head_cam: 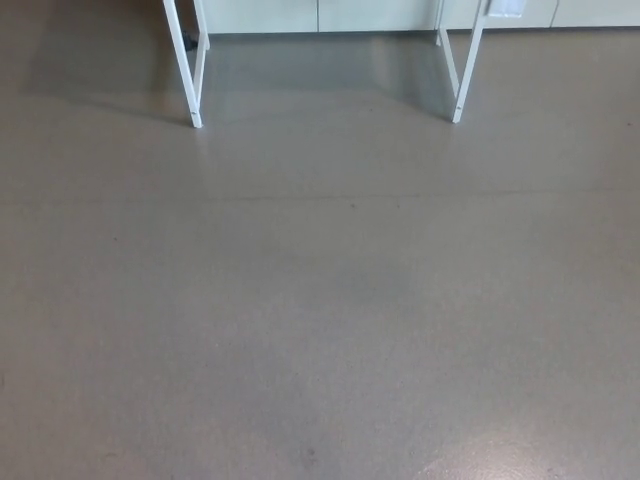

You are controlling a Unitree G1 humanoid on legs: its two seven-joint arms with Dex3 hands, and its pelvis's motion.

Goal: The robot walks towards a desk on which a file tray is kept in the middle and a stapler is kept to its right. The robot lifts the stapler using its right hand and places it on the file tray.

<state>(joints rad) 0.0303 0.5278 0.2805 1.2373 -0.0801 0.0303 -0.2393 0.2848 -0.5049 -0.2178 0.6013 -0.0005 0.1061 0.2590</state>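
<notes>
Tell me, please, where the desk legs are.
In the head view, the white desk legs stand at the top edge, left and right of centre, on the grey floor.

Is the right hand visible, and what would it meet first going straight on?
The right hand is not in view, so no line can be judged; only floor, desk legs and white cabinet fronts show.

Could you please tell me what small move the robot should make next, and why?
Probably a step straight ahead: the white desk legs stand at the picture's top edge, with grey floor between. No desktop, tray or stapler is in view, so reaching seems premature.
</notes>
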